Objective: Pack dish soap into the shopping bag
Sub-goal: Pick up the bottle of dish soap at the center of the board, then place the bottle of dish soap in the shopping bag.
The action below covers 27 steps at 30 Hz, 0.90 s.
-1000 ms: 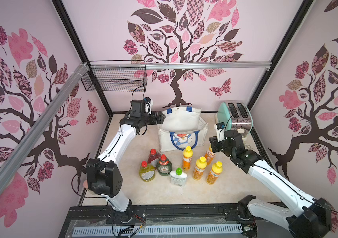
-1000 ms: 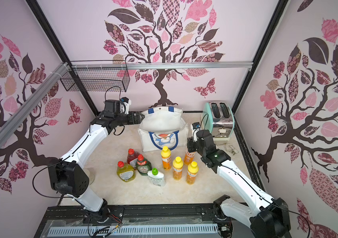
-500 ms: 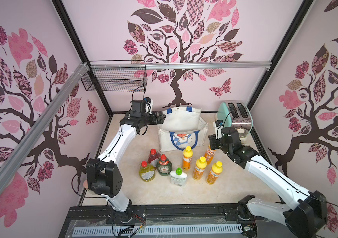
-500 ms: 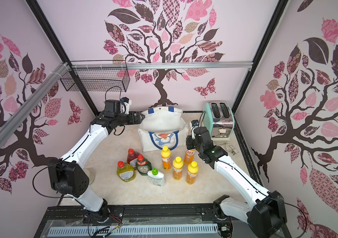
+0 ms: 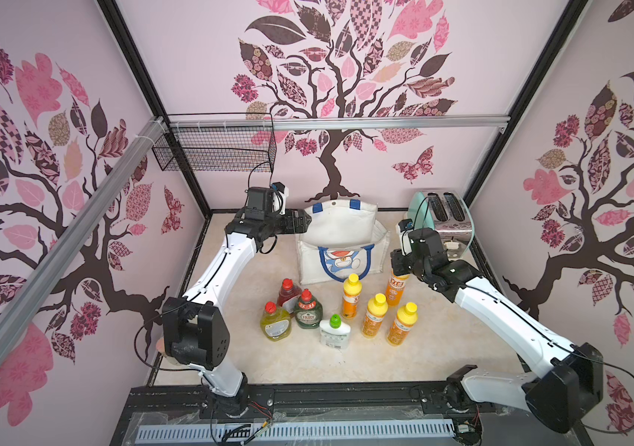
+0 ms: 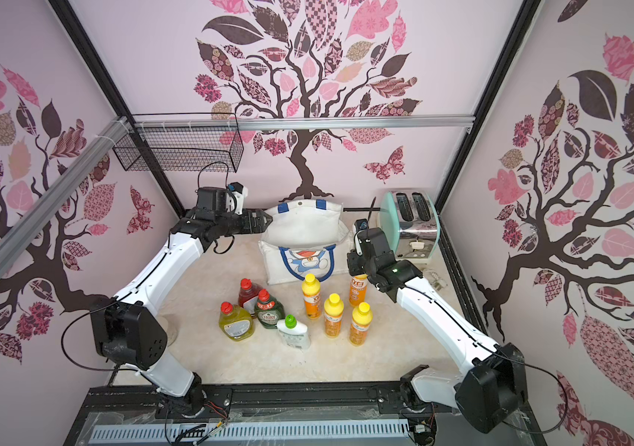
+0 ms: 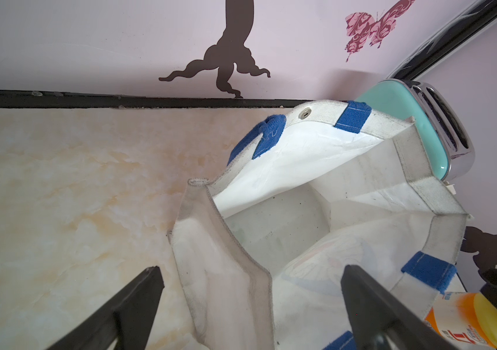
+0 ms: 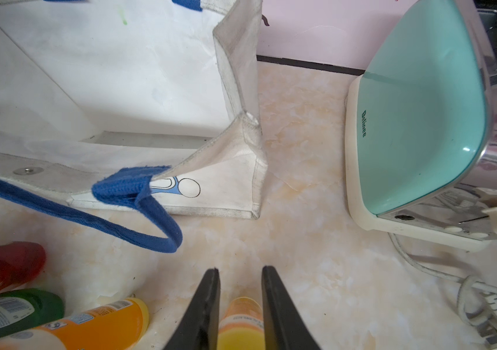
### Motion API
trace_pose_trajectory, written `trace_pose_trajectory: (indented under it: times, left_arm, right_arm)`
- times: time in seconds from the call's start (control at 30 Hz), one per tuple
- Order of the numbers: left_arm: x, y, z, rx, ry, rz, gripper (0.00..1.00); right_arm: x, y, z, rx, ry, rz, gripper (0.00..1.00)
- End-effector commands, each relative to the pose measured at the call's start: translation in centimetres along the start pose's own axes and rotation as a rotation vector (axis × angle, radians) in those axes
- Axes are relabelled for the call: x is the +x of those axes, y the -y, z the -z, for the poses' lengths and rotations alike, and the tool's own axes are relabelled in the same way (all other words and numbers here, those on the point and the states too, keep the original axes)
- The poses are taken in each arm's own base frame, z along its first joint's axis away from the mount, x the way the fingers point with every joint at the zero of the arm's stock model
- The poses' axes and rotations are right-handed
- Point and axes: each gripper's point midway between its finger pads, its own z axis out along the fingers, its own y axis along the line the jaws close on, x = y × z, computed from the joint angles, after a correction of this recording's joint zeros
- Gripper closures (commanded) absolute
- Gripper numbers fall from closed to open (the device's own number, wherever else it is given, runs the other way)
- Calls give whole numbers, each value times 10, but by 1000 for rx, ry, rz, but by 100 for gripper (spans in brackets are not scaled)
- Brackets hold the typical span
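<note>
The white shopping bag [image 5: 340,247] with blue handles stands open at the back middle, and I see no bottle inside it in the left wrist view. My left gripper [image 5: 305,222] is open at the bag's left rim, and its jaws hold nothing. My right gripper [image 5: 400,266] is shut on the top of a tall orange dish soap bottle [image 5: 398,287], which hangs upright by the bag's right front corner. That bottle [image 8: 242,318] shows between the fingers of the right gripper [image 8: 240,269]. Three orange bottles [image 5: 374,316] stand in front.
A white bottle with a green cap [image 5: 334,330] and squat yellow-green [image 5: 276,322], dark green [image 5: 307,309] and red [image 5: 288,293] bottles stand front left of the bag. A mint toaster [image 5: 442,216] with its cord stands at the back right. A wire basket [image 5: 215,150] hangs above the left arm.
My right gripper, with the orange bottle in it, has shifted a little toward the bag. The left arm has not moved.
</note>
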Motion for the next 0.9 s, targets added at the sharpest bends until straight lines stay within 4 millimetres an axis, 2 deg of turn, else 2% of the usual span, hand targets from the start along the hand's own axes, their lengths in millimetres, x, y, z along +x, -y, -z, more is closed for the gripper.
trace_pose_trajectory:
  times: [0.0, 0.87]
  left_arm:
    - [-6, 10, 12, 20, 17, -26, 2]
    - [-2, 9, 8, 11, -12, -36, 2]
  right_arm:
    - [-51, 2, 27, 17, 128, -12, 100]
    - [-182, 1, 83, 78, 206, 27, 100]
